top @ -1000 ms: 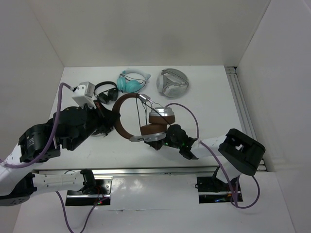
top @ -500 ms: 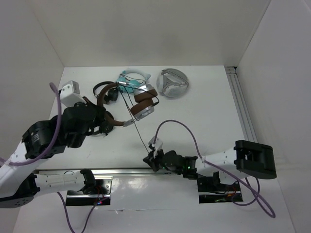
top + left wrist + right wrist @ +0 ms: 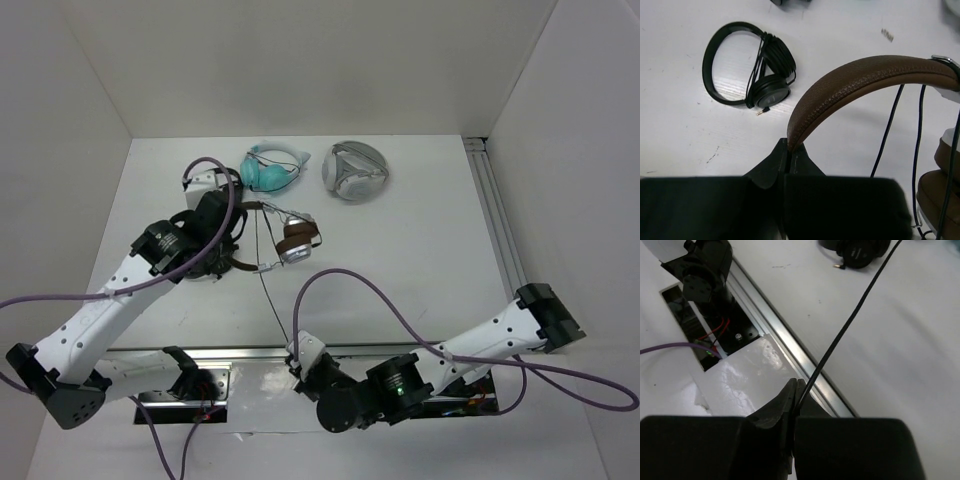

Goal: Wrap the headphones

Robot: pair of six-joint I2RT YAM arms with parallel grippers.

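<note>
The brown headphones (image 3: 292, 238) with silver earcups hang in the air over the table's left middle. My left gripper (image 3: 789, 150) is shut on their brown headband (image 3: 860, 80); in the top view it (image 3: 222, 245) sits left of the earcups. Their thin black cable (image 3: 275, 300) runs taut from the earcups down to the near edge. My right gripper (image 3: 798, 392) is shut on that cable (image 3: 850, 325), high over the front rail; in the top view it (image 3: 297, 350) sits there. Two cable strands (image 3: 916, 130) hang under the headband.
A small black pair (image 3: 752, 67) lies on the table below the headband, also seen by the left arm (image 3: 205, 205). A teal pair (image 3: 272, 168) and a grey round case (image 3: 354, 172) lie at the back. The metal rail (image 3: 805, 360) runs along the near edge.
My right gripper has pulled the cable toward the near edge, past the rail, drawing it taut. My left gripper has lowered the headphones, moved them sideways and turned them; the earcups now hang closer together.
</note>
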